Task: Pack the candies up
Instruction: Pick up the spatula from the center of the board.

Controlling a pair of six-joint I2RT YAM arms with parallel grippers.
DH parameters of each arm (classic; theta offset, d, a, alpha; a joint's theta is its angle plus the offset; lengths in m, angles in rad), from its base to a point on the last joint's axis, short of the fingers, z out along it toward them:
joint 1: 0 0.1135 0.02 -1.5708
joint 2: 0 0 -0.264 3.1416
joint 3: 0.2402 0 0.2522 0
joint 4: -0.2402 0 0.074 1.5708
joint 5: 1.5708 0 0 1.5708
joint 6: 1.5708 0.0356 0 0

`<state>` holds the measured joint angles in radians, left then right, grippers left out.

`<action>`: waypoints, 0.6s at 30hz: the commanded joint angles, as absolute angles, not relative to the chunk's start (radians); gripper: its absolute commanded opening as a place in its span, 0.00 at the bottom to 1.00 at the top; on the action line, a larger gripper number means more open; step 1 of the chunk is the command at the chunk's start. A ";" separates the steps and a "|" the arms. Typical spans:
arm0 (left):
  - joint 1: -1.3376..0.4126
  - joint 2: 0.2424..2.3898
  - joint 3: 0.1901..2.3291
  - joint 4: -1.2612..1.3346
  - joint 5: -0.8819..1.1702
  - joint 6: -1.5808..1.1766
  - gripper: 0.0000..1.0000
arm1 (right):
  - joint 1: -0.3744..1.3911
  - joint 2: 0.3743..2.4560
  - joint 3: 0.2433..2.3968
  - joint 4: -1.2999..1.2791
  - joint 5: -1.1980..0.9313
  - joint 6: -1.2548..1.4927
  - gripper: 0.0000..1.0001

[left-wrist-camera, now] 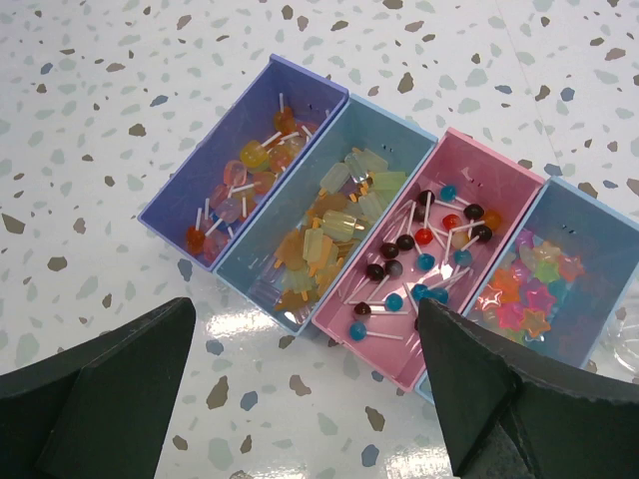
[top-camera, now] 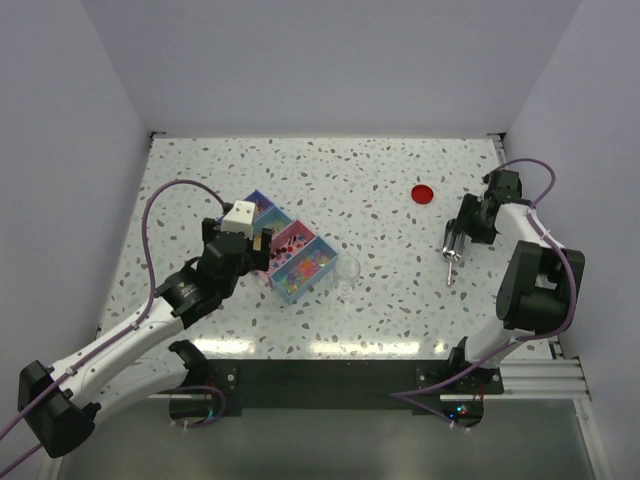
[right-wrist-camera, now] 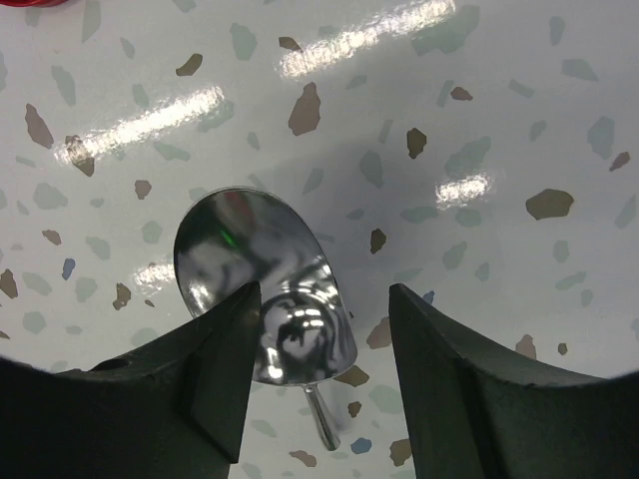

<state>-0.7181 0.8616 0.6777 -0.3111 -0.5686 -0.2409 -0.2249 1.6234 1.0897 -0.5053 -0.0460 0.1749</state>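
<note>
The candies point(left-wrist-camera: 331, 228) lie sorted in four small bins side by side: purple point(left-wrist-camera: 186, 180), light blue point(left-wrist-camera: 262, 267), pink point(left-wrist-camera: 469, 329) and blue point(left-wrist-camera: 597, 239). They are lollipops, yellow pieces and star shapes. In the top view the bins point(top-camera: 292, 250) sit left of centre. My left gripper point(left-wrist-camera: 305, 399) hovers open at their left end, nothing between its fingers. My right gripper point(right-wrist-camera: 324, 294) stands open over a shiny metal scoop point(right-wrist-camera: 262, 284). The scoop's bowl lies between the fingers, by the left one, with a gap to the right one.
A clear cup point(top-camera: 348, 272) stands just right of the bins. A round red lid point(top-camera: 424, 193) lies at the back right. The scoop point(top-camera: 452, 258) lies on the speckled table point(top-camera: 380, 170) beside the right arm. White walls close the back and sides.
</note>
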 commanded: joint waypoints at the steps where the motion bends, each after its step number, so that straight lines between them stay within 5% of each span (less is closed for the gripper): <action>1: -0.713 0.848 0.675 -0.239 -0.620 -0.213 0.98 | -0.230 1.654 1.115 -0.436 -0.115 0.156 0.57; 8: -0.710 0.859 0.673 -0.235 -0.623 -0.202 0.98 | -0.232 1.678 1.118 -0.431 -0.114 0.141 0.41; 18: -0.712 0.887 0.681 -0.230 -0.584 -0.201 0.98 | -0.232 1.629 1.086 -0.423 -0.098 0.159 0.04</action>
